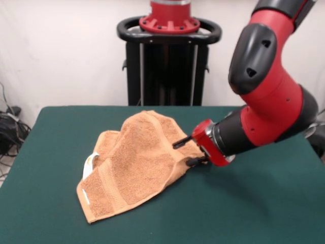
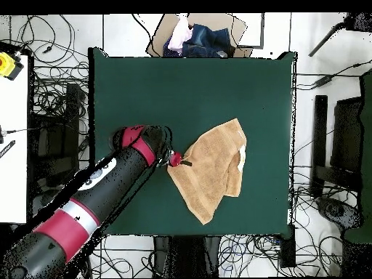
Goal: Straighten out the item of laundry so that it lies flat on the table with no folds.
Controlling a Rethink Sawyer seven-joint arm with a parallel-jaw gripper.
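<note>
The item of laundry (image 1: 134, 168) (image 2: 212, 168) is an orange-tan towel lying rumpled in the middle of the green table (image 1: 254, 213) (image 2: 182, 87). One part is folded over the rest, with a raised hump toward the far side. A small white label (image 1: 91, 163) sticks out at its left edge in the front view. My gripper (image 1: 181, 154) (image 2: 183, 163) sits low at the towel's right edge in the front view. Its two black fingers (image 1: 181, 142) are spread apart, with the towel's edge between them. The gripper looks open.
The red and black arm (image 1: 269, 101) (image 2: 94, 196) reaches in low over the table's right side in the front view. In the overhead view, a cardboard box of clothes (image 2: 196, 36) stands beyond the table's top edge, and cables (image 2: 51, 94) lie around the table.
</note>
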